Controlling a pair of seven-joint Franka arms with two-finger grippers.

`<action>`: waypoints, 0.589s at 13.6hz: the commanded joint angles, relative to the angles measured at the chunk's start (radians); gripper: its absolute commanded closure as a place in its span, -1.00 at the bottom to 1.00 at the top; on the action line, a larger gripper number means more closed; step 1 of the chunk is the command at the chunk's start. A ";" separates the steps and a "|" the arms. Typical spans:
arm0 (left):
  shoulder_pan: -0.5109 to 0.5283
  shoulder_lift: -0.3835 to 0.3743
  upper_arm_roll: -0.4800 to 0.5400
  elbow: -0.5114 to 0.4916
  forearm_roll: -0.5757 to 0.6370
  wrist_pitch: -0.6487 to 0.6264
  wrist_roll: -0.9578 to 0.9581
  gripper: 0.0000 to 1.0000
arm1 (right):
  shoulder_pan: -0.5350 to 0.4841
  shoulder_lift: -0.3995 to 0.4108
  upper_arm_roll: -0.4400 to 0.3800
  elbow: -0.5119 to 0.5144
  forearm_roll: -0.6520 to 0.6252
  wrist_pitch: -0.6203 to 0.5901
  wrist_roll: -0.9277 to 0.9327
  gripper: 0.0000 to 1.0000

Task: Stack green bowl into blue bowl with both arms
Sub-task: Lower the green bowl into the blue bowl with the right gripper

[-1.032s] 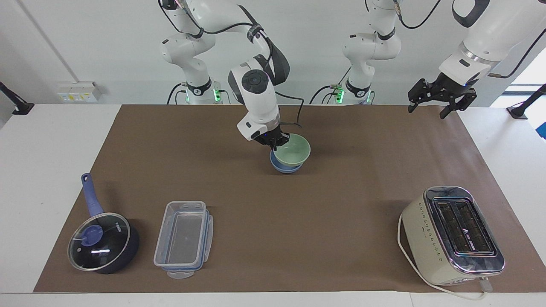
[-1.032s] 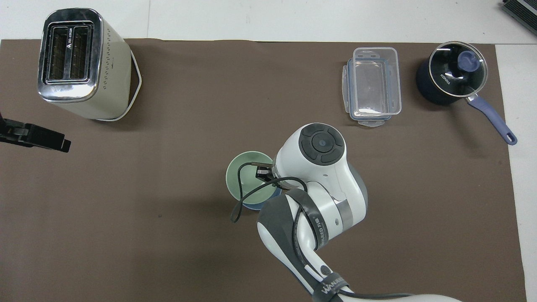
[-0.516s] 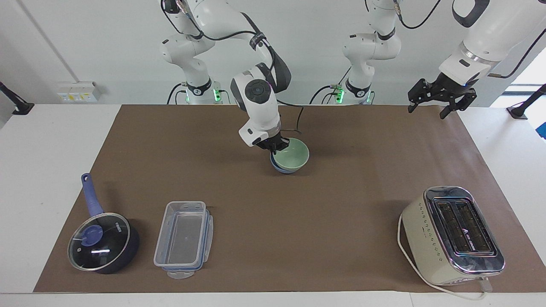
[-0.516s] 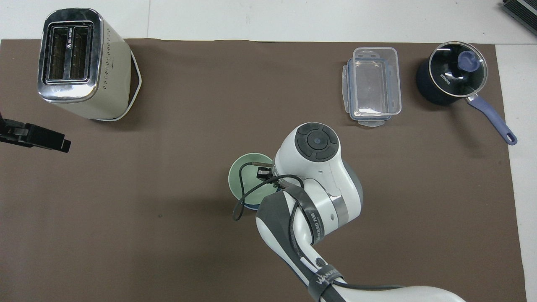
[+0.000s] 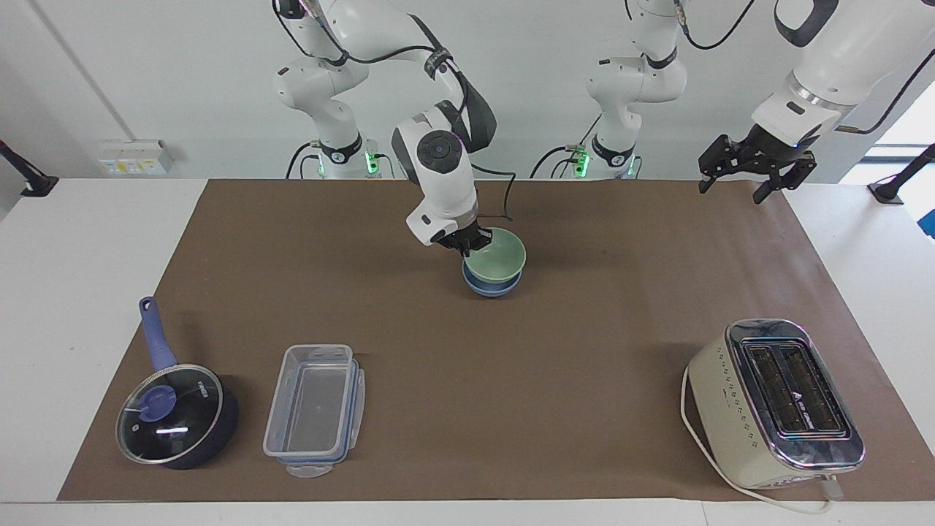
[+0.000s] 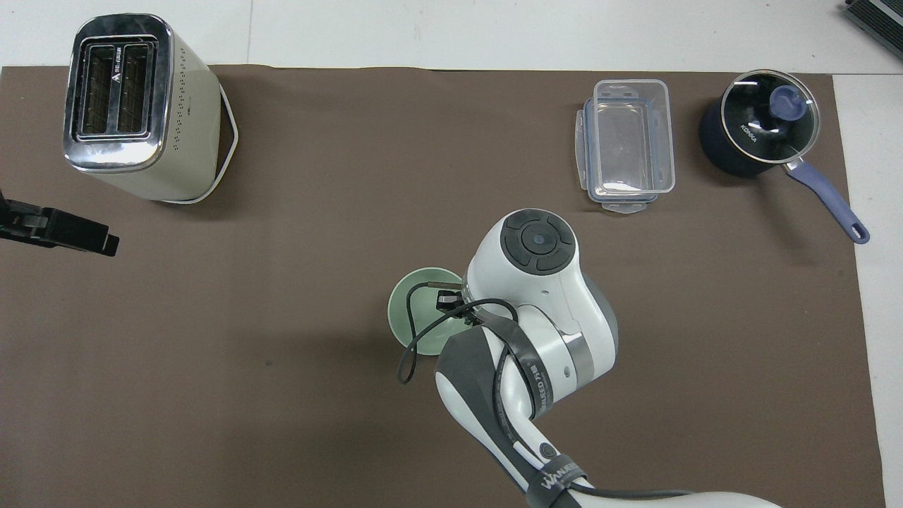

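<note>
Green bowl [image 5: 497, 261] sits nested in the blue bowl [image 5: 488, 288] at mid-counter [image 5: 584, 351], on the brown mat. Right pincer [image 5: 467, 245] is at the green bowl's rim on the side toward the right arm's end, pinching that rim. Left pincer [image 5: 752, 169] hangs above the mat's edge at the left arm's end, fingers spread, waiting.

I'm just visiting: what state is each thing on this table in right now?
green bowl: upright, nested in the blue bowl, rim held by the right gripper.
blue bowl: upright on the mat, under the green one.
saucepan: glass lid on.
plastic container: lid on, empty.
toaster: slots empty.
left gripper: raised, open, waiting.
</note>
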 commanded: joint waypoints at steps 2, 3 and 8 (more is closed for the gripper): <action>0.002 -0.025 -0.001 -0.027 0.015 -0.005 -0.001 -1.00 | -0.008 -0.017 0.002 -0.044 0.034 0.065 -0.034 1.00; 0.002 -0.025 -0.003 -0.026 0.015 -0.004 -0.001 -1.00 | -0.011 -0.017 0.002 -0.049 0.035 0.068 -0.043 1.00; 0.002 -0.025 -0.001 -0.026 0.015 -0.002 -0.001 -1.00 | -0.009 -0.017 0.002 -0.067 0.078 0.091 -0.059 1.00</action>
